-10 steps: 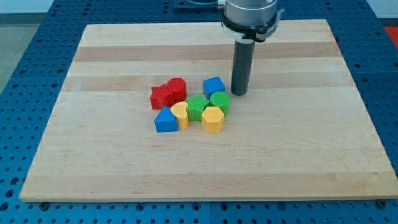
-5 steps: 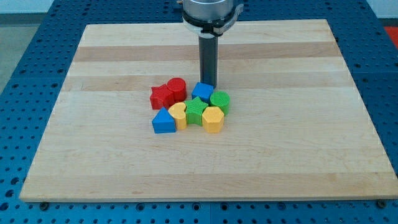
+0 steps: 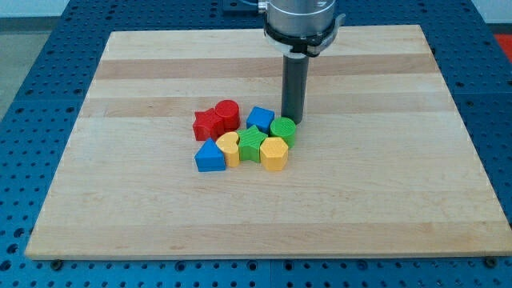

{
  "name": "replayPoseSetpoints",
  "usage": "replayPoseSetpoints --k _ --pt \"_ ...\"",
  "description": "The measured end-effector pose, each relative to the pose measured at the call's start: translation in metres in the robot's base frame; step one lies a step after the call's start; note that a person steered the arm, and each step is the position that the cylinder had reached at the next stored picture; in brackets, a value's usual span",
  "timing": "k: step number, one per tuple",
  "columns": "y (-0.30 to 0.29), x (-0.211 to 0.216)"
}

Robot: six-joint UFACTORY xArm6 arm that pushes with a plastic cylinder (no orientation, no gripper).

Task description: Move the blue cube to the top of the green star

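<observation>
The blue cube (image 3: 259,118) sits on the wooden board, touching the upper edge of the green star (image 3: 253,142), just above and slightly right of it. My tip (image 3: 291,120) rests on the board to the right of the blue cube, just above the green cylinder (image 3: 283,130). A small gap separates the tip from the cube.
A red star (image 3: 208,124) and a red cylinder (image 3: 227,114) lie left of the blue cube. A blue triangular block (image 3: 210,155), a yellow rounded block (image 3: 230,147) and a yellow hexagonal block (image 3: 274,153) lie along the cluster's lower side. The board's edge (image 3: 264,254) runs along the view's bottom.
My tip swept left behind the blue cube, nudging it left and down against the green star, then moved back right to beside the cube.
</observation>
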State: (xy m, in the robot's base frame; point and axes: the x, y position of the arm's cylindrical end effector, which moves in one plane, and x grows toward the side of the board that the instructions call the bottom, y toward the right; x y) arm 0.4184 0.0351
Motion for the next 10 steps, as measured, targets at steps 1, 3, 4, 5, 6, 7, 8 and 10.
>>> replayPoseSetpoints --k 1,3,4,5,6,7,8,10 --pt "-0.006 -0.003" --pt "-0.024 -0.021" --pt "-0.038 -0.021" --pt "-0.057 -0.018" --pt "-0.057 -0.018" --pt "-0.057 -0.018" --pt "-0.048 -0.028" --pt "-0.006 -0.080"
